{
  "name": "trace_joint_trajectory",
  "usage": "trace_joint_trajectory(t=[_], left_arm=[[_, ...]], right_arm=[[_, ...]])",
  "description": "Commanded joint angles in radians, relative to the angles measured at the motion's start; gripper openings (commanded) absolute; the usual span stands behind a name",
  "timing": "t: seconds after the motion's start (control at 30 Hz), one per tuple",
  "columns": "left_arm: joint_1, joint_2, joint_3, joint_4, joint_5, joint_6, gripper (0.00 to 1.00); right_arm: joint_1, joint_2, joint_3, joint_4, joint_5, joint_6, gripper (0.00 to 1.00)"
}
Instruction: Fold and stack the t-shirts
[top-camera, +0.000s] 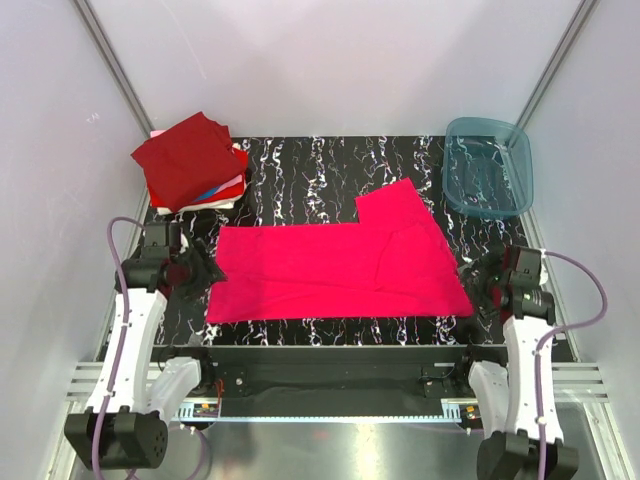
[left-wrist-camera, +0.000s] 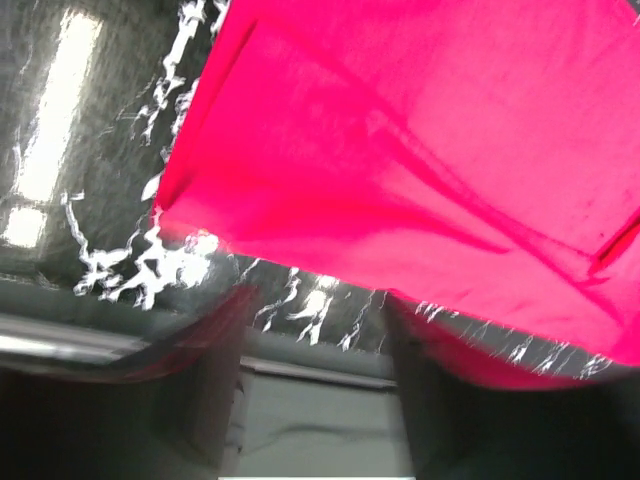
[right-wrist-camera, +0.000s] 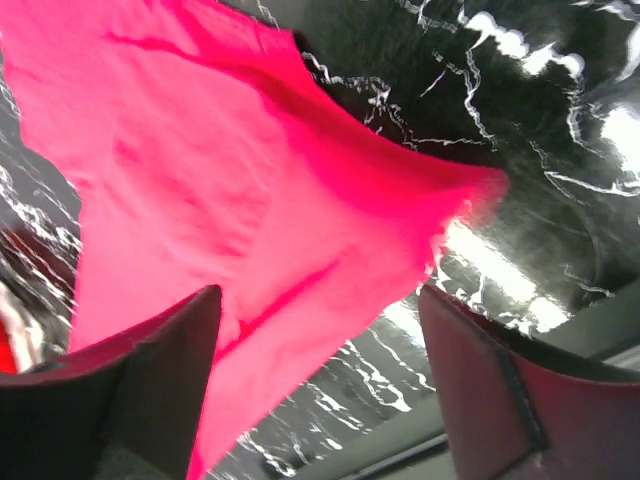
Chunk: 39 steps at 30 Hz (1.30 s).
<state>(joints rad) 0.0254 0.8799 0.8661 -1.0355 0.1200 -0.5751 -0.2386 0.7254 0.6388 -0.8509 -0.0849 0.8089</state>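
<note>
Bright magenta-pink cloth t-shirt (top-camera: 340, 270) lies part-folded on the black marbled desk (top-camera: 300, 165); dark-red-topped folded stack (top-camera: 188, 160) sits at ten o'clock (stacking not yet done). Left pincer (top-camera: 208, 266) and right pincer (top-camera: 472, 282) gape wide, empty.

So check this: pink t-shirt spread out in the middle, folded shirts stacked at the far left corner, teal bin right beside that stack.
One error: the top external view shows the teal bin at the far right corner, well away from the folded shirts. The pink t-shirt is spread out in the middle, and the folded shirts are stacked at the far left corner.
</note>
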Motion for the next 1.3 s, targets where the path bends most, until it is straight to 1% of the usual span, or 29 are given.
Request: trace_joint_trajectory(t=[0.0, 0.07, 0.1, 0.13, 0.17, 0.23, 0.27, 0.33, 0.37, 0.4, 0.43, 0.47, 0.5, 0.53, 0.57, 0.63, 0.67, 0.7, 0.73, 0.77, 0.8, 0.83, 0.87, 0.93, 0.97, 1.0, 1.1, 1.17, 1.27], left_arm=[[0.004, -0.03, 0.1, -0.084, 0.004, 0.056, 0.69], [0.005, -0.03, 0.152, -0.112, -0.037, 0.111, 0.74], [0.004, -0.033, 0.207, -0.13, -0.048, 0.136, 0.83], [0.004, -0.035, 0.227, -0.13, -0.051, 0.161, 0.91], [0.005, -0.036, 0.241, -0.123, -0.046, 0.22, 0.99], [0.002, -0.032, 0.261, -0.087, -0.034, 0.256, 0.99], [0.002, -0.029, 0.261, -0.063, -0.001, 0.271, 0.99], [0.002, -0.015, 0.26, -0.045, 0.035, 0.279, 0.99], [0.002, -0.013, 0.254, -0.025, 0.021, 0.282, 0.99], [0.004, -0.021, 0.231, -0.012, 0.009, 0.282, 0.99], [0.002, -0.028, 0.217, 0.003, -0.002, 0.281, 0.99], [0.004, -0.05, 0.188, 0.034, -0.005, 0.279, 0.99], [0.004, -0.062, 0.174, 0.047, -0.002, 0.277, 0.99], [0.002, -0.074, 0.16, 0.058, 0.0, 0.277, 0.99], [0.004, -0.096, 0.149, 0.08, 0.001, 0.274, 0.99], [0.002, -0.114, 0.113, 0.095, -0.003, 0.268, 0.99], [0.004, -0.131, 0.091, 0.106, -0.011, 0.253, 0.99], [0.004, -0.133, 0.091, 0.103, -0.01, 0.25, 0.99], [0.002, -0.133, 0.09, 0.104, 0.003, 0.253, 0.99], [0.002, -0.131, 0.083, 0.118, 0.001, 0.242, 0.99], [0.002, -0.131, 0.083, 0.118, 0.001, 0.242, 0.99], [0.002, -0.127, 0.08, 0.121, 0.015, 0.244, 0.99], [0.004, -0.116, 0.077, 0.129, 0.018, 0.245, 0.99], [0.004, -0.108, 0.074, 0.13, 0.027, 0.241, 0.99], [0.002, -0.105, 0.073, 0.13, 0.032, 0.241, 0.99], [0.002, -0.105, 0.073, 0.134, 0.033, 0.241, 0.99], [0.002, -0.12, 0.071, 0.135, 0.032, 0.241, 0.99], [0.002, -0.133, 0.071, 0.138, 0.035, 0.242, 0.99], [0.004, -0.14, 0.07, 0.14, 0.038, 0.241, 0.99]], right_arm=[[-0.007, -0.076, 0.087, -0.066, 0.08, 0.035, 0.91], [-0.007, -0.095, 0.125, -0.01, 0.053, 0.003, 0.88], [-0.005, -0.101, 0.136, 0.028, 0.016, -0.02, 0.84], [-0.005, -0.095, 0.136, 0.085, -0.11, -0.061, 0.82], [-0.005, -0.043, 0.14, 0.172, -0.172, -0.079, 0.8], [-0.004, 0.058, 0.206, 0.213, -0.275, -0.137, 0.8], [-0.001, 0.189, 0.238, 0.231, -0.304, -0.161, 0.8], [0.036, 0.328, 0.381, 0.228, -0.345, -0.253, 0.8], [0.06, 0.461, 0.441, 0.195, -0.337, -0.281, 0.8], [0.117, 0.524, 0.564, 0.173, -0.288, -0.324, 0.8], [0.143, 0.586, 0.628, 0.149, -0.262, -0.341, 0.81], [0.169, 0.699, 0.694, 0.104, -0.239, -0.359, 0.81], [0.197, 0.754, 0.819, 0.083, -0.173, -0.369, 0.82], [0.205, 0.804, 0.873, 0.07, -0.149, -0.37, 0.81], [0.211, 0.895, 0.919, 0.073, -0.126, -0.366, 0.82], [0.232, 0.994, 1.062, 0.07, -0.058, -0.352, 0.81], [0.232, 1.101, 1.117, 0.047, -0.044, -0.353, 0.8], [0.266, 1.158, 1.244, 0.027, -0.014, -0.37, 0.8], [0.289, 1.216, 1.312, 0.004, 0.009, -0.379, 0.79], [0.324, 1.447, 1.52, -0.104, 0.061, -0.405, 0.78], [0.325, 1.45, 1.591, -0.105, 0.074, -0.405, 0.78], [0.34, 1.556, 1.66, -0.155, 0.082, -0.412, 0.78], [0.346, 1.607, 1.793, -0.18, 0.08, -0.419, 0.77], [0.349, 1.742, 1.904, -0.232, 0.094, -0.421, 0.77], [0.349, 1.775, 1.97, -0.238, 0.09, -0.413, 0.77], [0.351, 1.801, 1.986, -0.234, 0.044, -0.407, 0.77], [0.361, 1.855, 1.978, -0.18, 0.051, -0.384, 0.76], [0.367, 1.885, 1.978, -0.155, 0.076, -0.379, 0.75], [0.378, 1.927, 1.998, -0.151, 0.169, -0.385, 0.75]])
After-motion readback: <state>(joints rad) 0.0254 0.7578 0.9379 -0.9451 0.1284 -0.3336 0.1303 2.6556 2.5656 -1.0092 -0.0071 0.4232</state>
